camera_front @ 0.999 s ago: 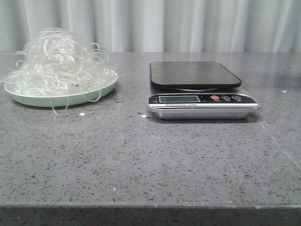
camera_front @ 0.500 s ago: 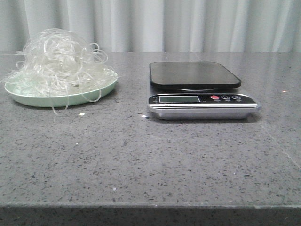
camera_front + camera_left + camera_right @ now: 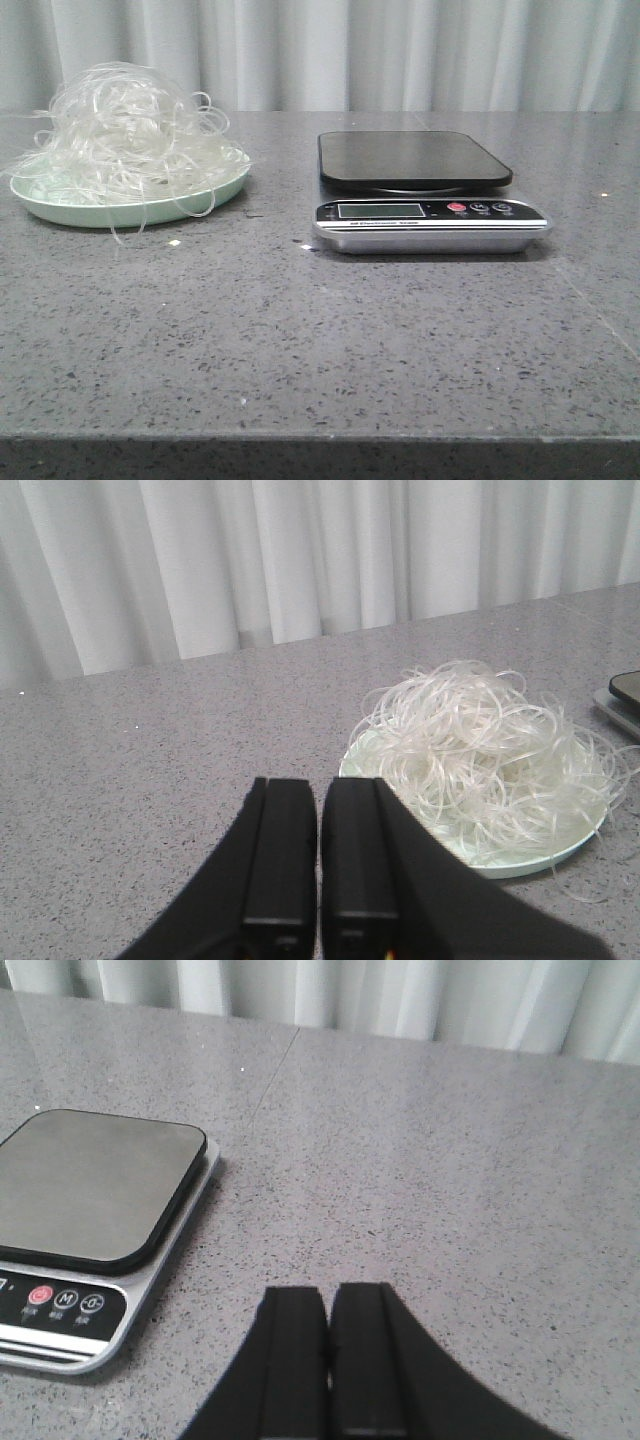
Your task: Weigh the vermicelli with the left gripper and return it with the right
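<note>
The vermicelli (image 3: pixel 125 125) is a fluffy whitish nest of thin strands heaped on a pale green plate (image 3: pixel 130 208) at the table's far left. It also shows in the left wrist view (image 3: pixel 480 755), with the plate's rim (image 3: pixel 530 858) under it. The kitchen scale (image 3: pixel 425 190) stands right of centre, its black platform bare; it also shows in the right wrist view (image 3: pixel 90 1210). My left gripper (image 3: pixel 320 785) is shut and empty, short of the plate. My right gripper (image 3: pixel 328 1292) is shut and empty, beside the scale. Neither gripper shows in the front view.
The grey speckled table (image 3: pixel 300 340) runs to a front edge near the bottom of the front view. A white curtain (image 3: pixel 400 50) hangs behind it. A small pale crumb (image 3: pixel 175 242) lies in front of the plate.
</note>
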{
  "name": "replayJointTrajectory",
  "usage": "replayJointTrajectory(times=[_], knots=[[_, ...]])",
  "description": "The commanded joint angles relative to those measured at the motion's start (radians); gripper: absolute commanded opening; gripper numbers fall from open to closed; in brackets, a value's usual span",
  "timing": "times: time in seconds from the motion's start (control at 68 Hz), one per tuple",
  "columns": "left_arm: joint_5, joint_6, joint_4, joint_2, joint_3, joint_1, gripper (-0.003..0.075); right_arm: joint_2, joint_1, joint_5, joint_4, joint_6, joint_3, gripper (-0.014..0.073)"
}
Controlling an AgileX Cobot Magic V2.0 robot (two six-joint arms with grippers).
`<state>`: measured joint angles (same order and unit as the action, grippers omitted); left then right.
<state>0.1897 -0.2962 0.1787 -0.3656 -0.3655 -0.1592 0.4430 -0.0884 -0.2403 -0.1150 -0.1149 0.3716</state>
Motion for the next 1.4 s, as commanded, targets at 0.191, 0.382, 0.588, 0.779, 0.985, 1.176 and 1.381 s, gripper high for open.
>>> replayJointTrajectory(times=[0.191,0.382,0.588,0.779,0.985,1.176,1.381], knots=[[-0.083,0.013,0.015,-0.005,-0.031,0.002,0.0137,-0.122,0.005,0.133,0.013,-0.009,-0.053,0.0151],[-0.083,0.013,0.015,-0.005,-0.031,0.002,0.0137,-0.122,0.005,0.12,0.013,-0.009,-0.053,0.0151],[-0.083,0.013,0.015,-0.005,-0.031,0.002,0.0137,-0.122,0.005,0.117,0.013,-0.009,-0.053,0.0151],[-0.083,0.013,0.015,-0.005,-0.031,0.002,0.0137,-0.122,0.005,0.117,0.013,-0.009,-0.053,0.0151],[-0.083,0.013,0.015,-0.005,-0.03,0.002,0.0137,-0.122,0.005,0.117,0.013,-0.009,-0.053,0.0151],[-0.091,0.013,0.01,-0.003,0.006,0.004,0.0137,-0.122,0.005,0.117,0.013,-0.009,-0.053,0.0151],[-0.092,0.013,0.006,0.098,0.078,0.058,0.0137,-0.122,0.005,0.117,0.013,-0.009,-0.053,0.0151]])
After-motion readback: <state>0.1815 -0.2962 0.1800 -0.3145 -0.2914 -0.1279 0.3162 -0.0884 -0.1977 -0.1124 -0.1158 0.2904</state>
